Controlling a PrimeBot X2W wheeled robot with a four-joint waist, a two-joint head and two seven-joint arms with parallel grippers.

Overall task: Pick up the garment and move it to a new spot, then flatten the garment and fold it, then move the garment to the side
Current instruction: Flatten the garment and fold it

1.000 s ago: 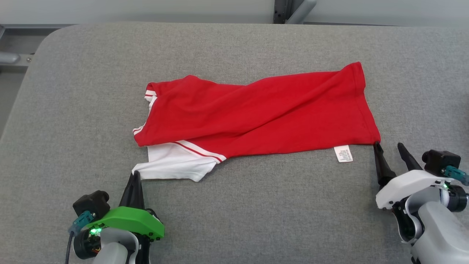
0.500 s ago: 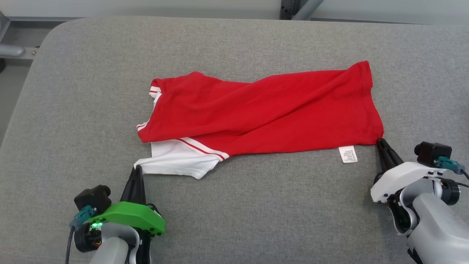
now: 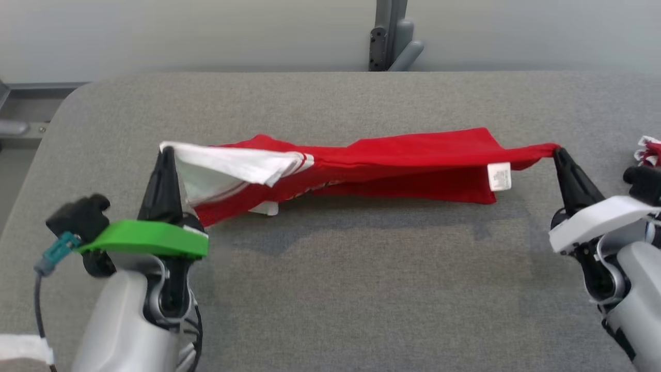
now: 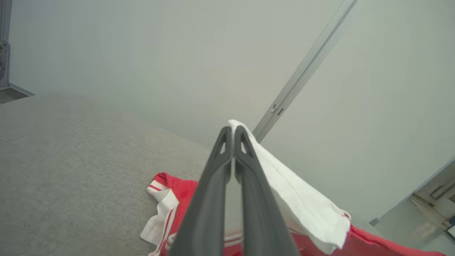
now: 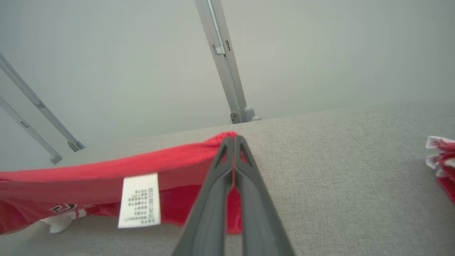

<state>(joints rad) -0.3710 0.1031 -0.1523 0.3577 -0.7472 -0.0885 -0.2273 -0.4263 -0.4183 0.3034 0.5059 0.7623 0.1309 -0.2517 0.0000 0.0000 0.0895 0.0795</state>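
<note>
The garment [image 3: 392,160] is a red shirt with white, red-striped sleeves, stretched left to right and raised off the grey table [image 3: 330,289]. My left gripper [image 3: 166,151] is shut on the white sleeve's corner [image 4: 245,133] at the shirt's left end. My right gripper [image 3: 557,151] is shut on the red hem corner [image 5: 227,137] at the right end. A white care label [image 3: 499,176] hangs near that end, and it also faces the right wrist camera [image 5: 139,200]. The shirt's middle sags, its lower edge close to the table.
Another red and white piece of cloth [image 3: 648,150] lies at the table's far right edge, also seen in the right wrist view [image 5: 442,160]. A grey metal post [image 3: 386,36] stands behind the table against a pale wall. The table's left corner [image 3: 72,98] is rounded.
My right gripper has shut on the shirt's hem corner. Both grippers have risen with the shirt's near edge, so it hangs stretched between them. The head view has tilted up.
</note>
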